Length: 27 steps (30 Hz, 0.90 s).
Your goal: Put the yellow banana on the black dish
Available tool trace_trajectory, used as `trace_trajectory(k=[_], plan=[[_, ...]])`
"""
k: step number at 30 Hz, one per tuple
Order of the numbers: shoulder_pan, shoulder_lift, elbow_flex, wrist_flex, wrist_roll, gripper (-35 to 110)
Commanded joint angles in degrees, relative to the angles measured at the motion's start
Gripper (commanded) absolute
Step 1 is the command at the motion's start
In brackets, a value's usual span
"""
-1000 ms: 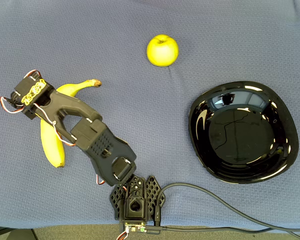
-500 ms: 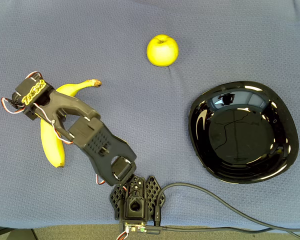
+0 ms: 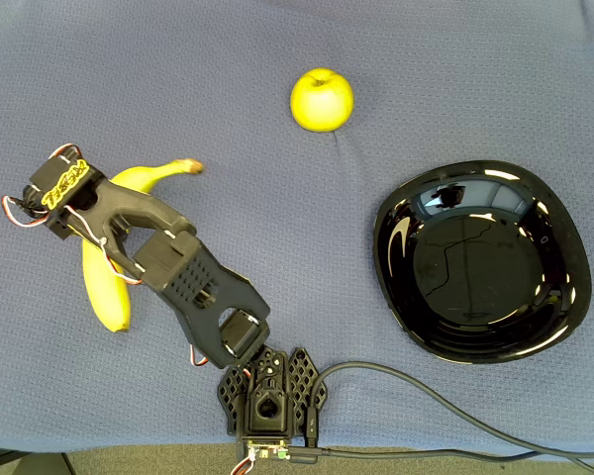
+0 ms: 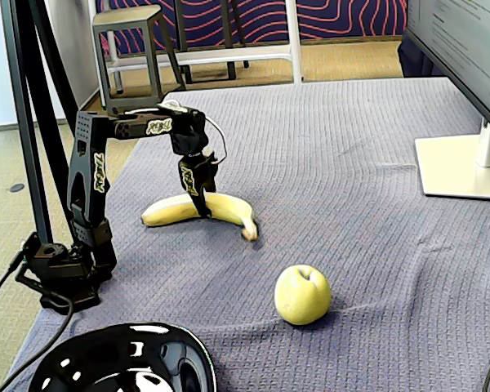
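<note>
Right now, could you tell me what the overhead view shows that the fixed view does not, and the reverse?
Overhead alone shows the whole black dish, its full rounded-square rim, and the cable running from the arm's base. The fixed view alone shows the gripper coming straight down onto the middle of the yellow banana, plus a monitor stand and a stool beyond the table. Both show the banana lying on the blue-grey cloth, the apple apart from it, and the dish holding nothing.

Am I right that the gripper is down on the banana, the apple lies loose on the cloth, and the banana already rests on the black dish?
Not quite. The gripper is down on the banana and the apple lies loose, but the overhead view shows the banana on the cloth, far from the black dish.
</note>
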Motion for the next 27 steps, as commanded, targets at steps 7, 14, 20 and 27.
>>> trace_trajectory(k=[7,14,20,27], plan=[[0.62,1.23,-2.2,0.0,2.29,0],[-0.09,7.38,-4.57,3.6,4.04,0],[-0.26,13.36,-5.89,7.56,4.48,0],[2.29,22.94,-5.45,9.23,10.81,0]])
